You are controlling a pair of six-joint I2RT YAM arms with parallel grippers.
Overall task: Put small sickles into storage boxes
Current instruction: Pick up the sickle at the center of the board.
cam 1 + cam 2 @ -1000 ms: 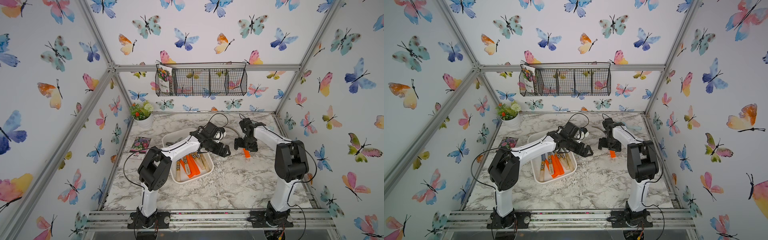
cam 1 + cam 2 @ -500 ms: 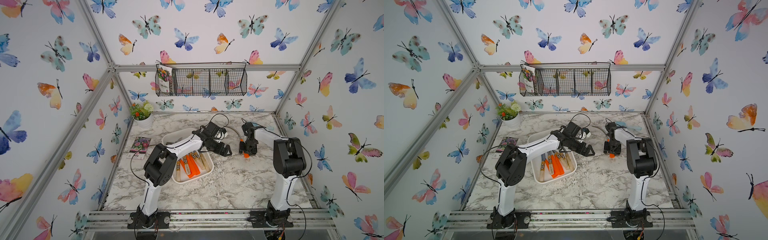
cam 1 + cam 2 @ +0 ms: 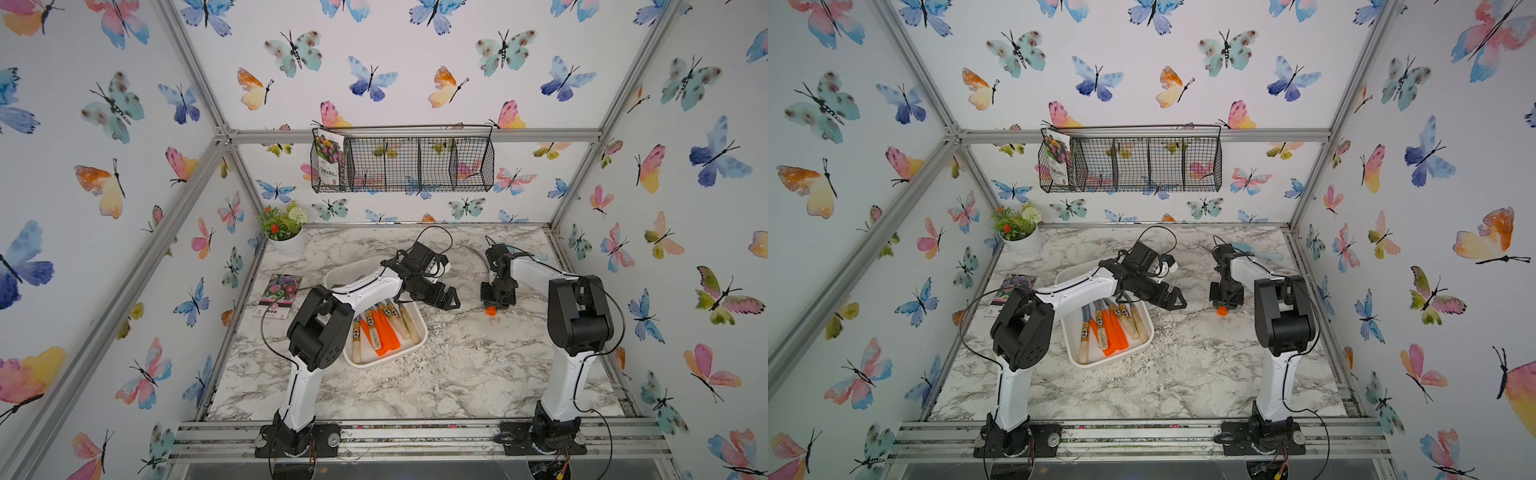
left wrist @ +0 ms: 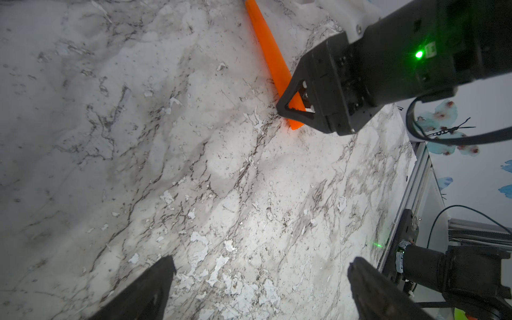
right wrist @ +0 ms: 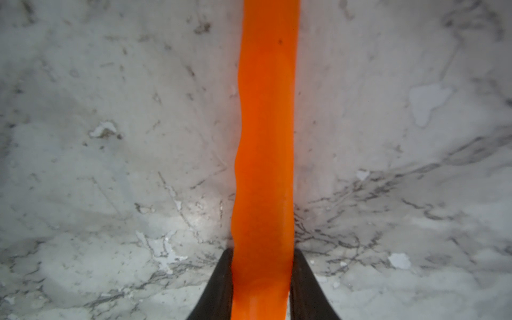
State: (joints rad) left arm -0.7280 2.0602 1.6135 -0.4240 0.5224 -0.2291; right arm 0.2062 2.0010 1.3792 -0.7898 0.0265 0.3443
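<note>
Nearest me, the white tray (image 3: 374, 365) holds stowed sickles (image 3: 384, 332); at its 1 o'clock my left jaws hang spread; at 2 o'clock my right jaws pinch the orange-handled sickle (image 5: 266, 138) on the desk (image 3: 415, 395), which I should lift level, blade clear.

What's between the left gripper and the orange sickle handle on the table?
Only bare marble tabletop, as the left wrist view shows. The open left gripper faces the orange handle, which the right gripper clamps.
</note>
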